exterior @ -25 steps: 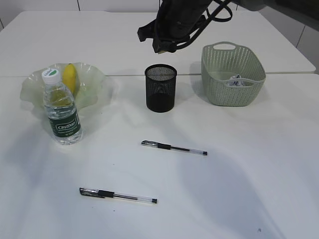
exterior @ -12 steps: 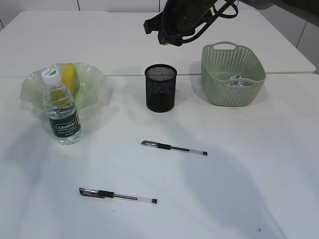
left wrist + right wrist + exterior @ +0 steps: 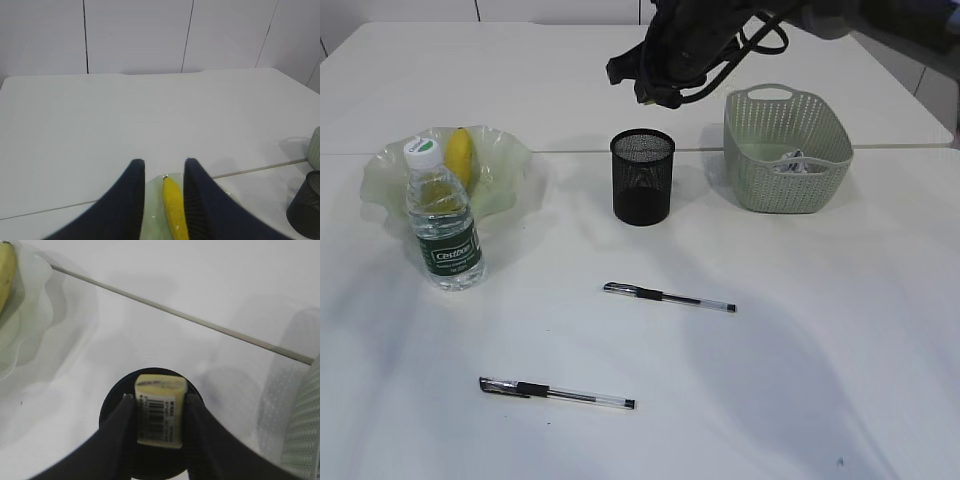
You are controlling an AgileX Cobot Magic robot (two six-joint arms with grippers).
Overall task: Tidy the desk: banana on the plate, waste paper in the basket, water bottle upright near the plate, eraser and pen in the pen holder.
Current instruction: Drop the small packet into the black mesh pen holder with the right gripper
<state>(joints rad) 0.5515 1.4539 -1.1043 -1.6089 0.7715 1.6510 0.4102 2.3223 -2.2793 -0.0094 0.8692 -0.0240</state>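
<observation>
Eraser (image 3: 159, 410) is clamped between the right gripper (image 3: 156, 399) jaws, which has shifted to hang directly above the black mesh pen holder (image 3: 642, 176) near the desk's (image 3: 800, 330) far edge. Release is due. Left gripper (image 3: 161, 167) jaws have parted well back from the banana (image 3: 175, 210), empty.
</observation>
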